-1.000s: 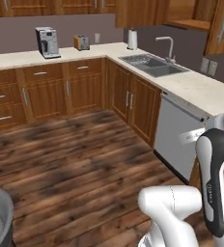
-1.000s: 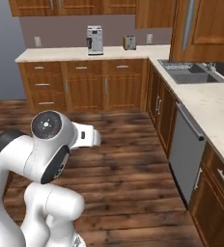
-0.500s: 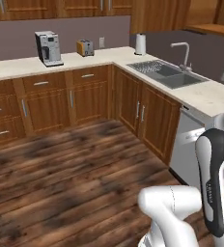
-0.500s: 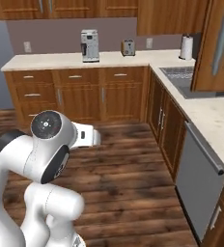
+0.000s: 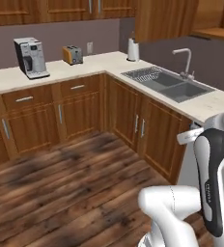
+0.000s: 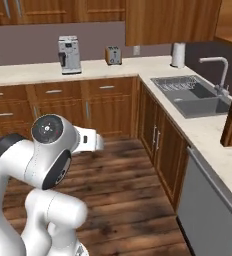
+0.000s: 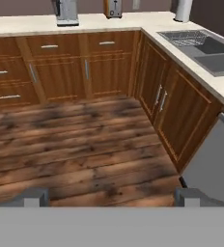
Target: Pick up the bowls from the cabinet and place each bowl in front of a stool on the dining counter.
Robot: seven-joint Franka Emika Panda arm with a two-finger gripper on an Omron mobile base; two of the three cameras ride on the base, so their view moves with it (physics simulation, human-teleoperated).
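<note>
Empty claw, bowls not yet reached

Nearest, the claw (image 7: 109, 198) is spread wide, holding nothing — beyond it dark plank floor (image 7: 80, 149), then the pale speckled surface with the grey sink (image 5: 169, 84); no bowl or stool is visible, so the whole task seems left.

I cannot read any text, label, brand or number here. On my forearm (image 5: 211, 188) there is a small grey marking, but it is too small and blurred to read. The coffee machine (image 5: 31, 57) and the toaster (image 5: 72, 54) carry no readable sign.
</note>
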